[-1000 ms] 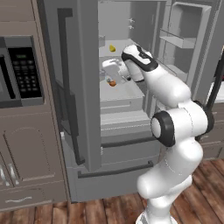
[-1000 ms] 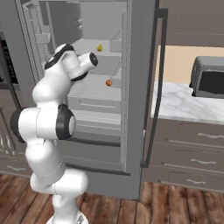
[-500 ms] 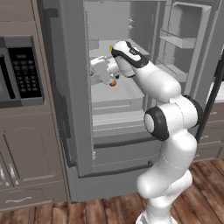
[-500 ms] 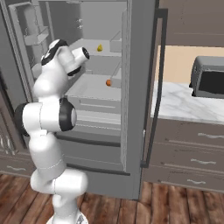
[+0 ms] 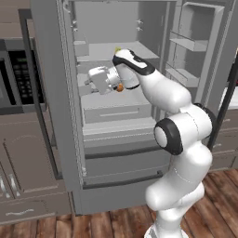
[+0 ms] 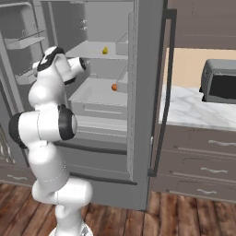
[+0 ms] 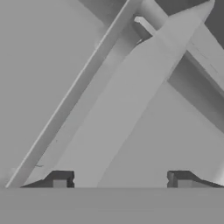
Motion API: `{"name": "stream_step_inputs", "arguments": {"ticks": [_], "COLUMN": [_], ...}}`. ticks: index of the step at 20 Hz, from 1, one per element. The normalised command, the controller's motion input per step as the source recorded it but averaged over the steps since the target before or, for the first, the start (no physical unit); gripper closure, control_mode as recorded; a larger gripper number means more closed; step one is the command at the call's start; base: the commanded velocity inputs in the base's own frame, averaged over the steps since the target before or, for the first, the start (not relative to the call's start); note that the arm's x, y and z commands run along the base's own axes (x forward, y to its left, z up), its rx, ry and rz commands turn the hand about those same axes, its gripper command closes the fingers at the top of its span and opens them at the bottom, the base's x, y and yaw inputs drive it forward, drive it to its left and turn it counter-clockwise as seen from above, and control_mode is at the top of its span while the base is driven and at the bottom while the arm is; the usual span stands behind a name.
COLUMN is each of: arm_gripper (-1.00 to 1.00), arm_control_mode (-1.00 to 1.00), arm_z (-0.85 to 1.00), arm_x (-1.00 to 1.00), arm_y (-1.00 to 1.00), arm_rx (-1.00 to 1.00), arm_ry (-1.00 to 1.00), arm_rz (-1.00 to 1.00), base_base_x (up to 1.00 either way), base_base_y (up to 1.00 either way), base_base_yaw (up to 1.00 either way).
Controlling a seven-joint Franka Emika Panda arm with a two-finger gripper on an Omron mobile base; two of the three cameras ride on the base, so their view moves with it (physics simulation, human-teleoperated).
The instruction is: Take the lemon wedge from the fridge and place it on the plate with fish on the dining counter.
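**Left base view first: claw in front of the fridge, lemon wedge not yet taken**

Left base view: the fridge [image 5: 116,139] stands with both doors open, and the arm is held in front of it at the level of its middle shelf. The claw [image 5: 89,80] points left, toward the open left door, away from the small orange ball [image 5: 120,87] that peeks out just behind the wrist. A sliver of the yellow lemon wedge [image 5: 117,49] shows on the upper shelf, above the arm.

Right base view: the lemon wedge [image 6: 105,50] sits alone on the upper shelf, well apart from the hand; the orange ball [image 6: 114,86] lies on the shelf below. A toaster oven [image 6: 219,86] stands on the marble counter [image 6: 193,110] to the right.

Hand view: the two fingertips [image 7: 59,179] stand wide apart with nothing between them, facing plain grey fridge panels.

Judging by this, the pick has not begun: grasping, carrying and placing on the fish plate all remain. No brand or writing is legible anywhere.
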Motion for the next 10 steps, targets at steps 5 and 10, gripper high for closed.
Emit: {"name": "stream_step_inputs", "arguments": {"ticks": [5,10], "arm_gripper": [-1.00,-1.00], "arm_control_mode": [-1.00,-1.00], "arm_z": [-0.05,0.14], "arm_x": [0.00,-0.50], "arm_y": [0.21,-0.47], "arm_rx": [0.08,-0.04], "arm_ry": [0.01,0.00], "arm_rz": [0.00,-0.17], "base_base_x": [0.00,0.00], "base_base_y": [0.00,0.00], "base_base_yaw": [0.00,0.00]}}
